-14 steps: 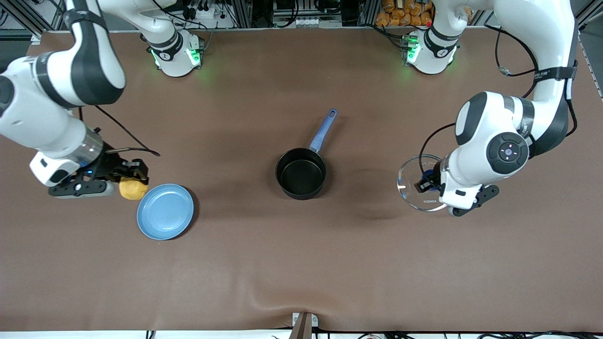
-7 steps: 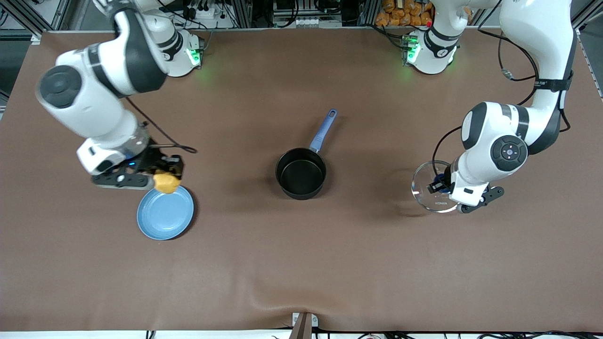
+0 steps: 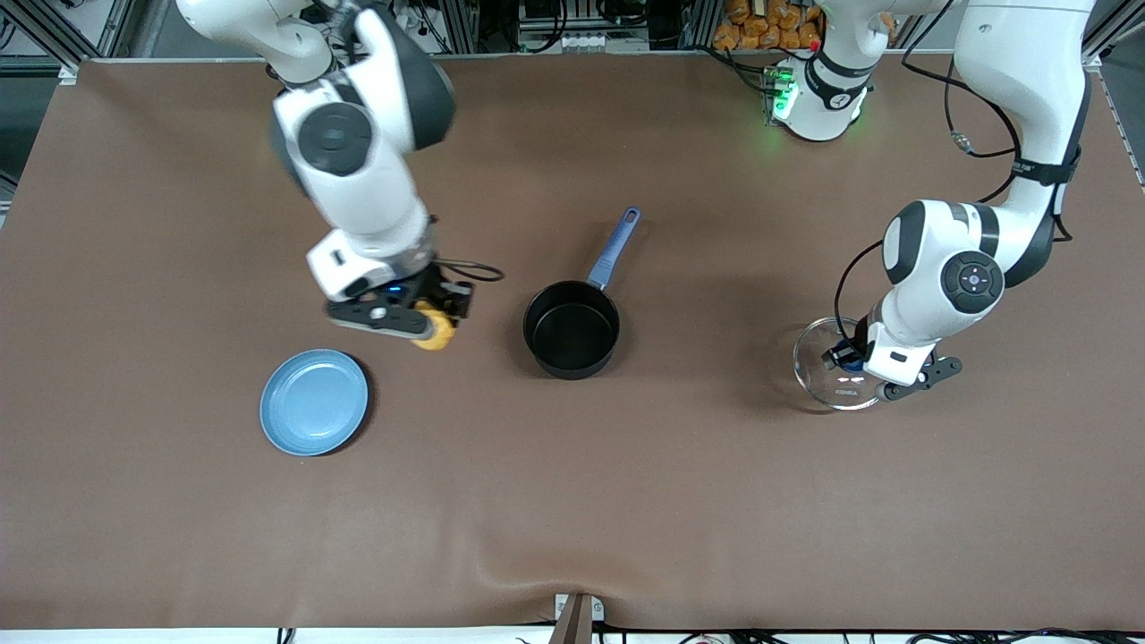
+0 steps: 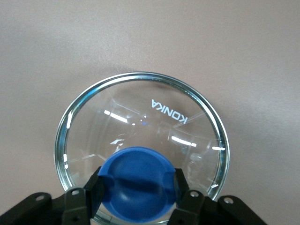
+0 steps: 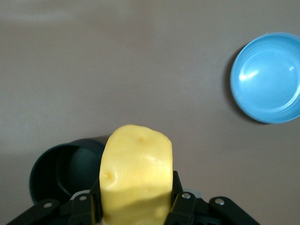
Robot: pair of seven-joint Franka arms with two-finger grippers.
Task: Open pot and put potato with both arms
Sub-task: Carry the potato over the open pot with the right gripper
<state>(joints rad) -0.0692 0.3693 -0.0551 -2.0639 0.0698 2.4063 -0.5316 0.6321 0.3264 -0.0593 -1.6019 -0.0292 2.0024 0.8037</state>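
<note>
Front view: the pot [image 3: 572, 328] is seen near the middle of the table [image 3: 626, 501], uncovered, with its blue handle [image 3: 613, 249] pointing away from the front camera. The right gripper [image 3: 428, 324] is held in the air over bare table between the plate [image 3: 314, 402] and the pot, and its fingers are clamped on the potato [image 3: 435, 333]. The plate lies nearer to the front camera than the pot, toward the right arm's end of the table.

The lid [image 3: 832, 364] is found toward the left arm's end of the table, well apart from the pot. The left gripper [image 3: 859, 362] is closed on the lid's blue knob [image 3: 847, 356]; whether the lid rests on the table or hangs just above it cannot be told.

From the right wrist view, the potato [image 5: 136, 173] is shown pinched between the two black fingers [image 5: 180, 199], with the pot's dark rim [image 5: 61, 171] and the plate [image 5: 267, 77] visible below it on the brown surface.

From the left wrist view, the knob [image 4: 137, 183] is shown gripped on both sides by the fingers [image 4: 96, 190], and the word KONKA is printed on the glass of the lid [image 4: 140, 119].
</note>
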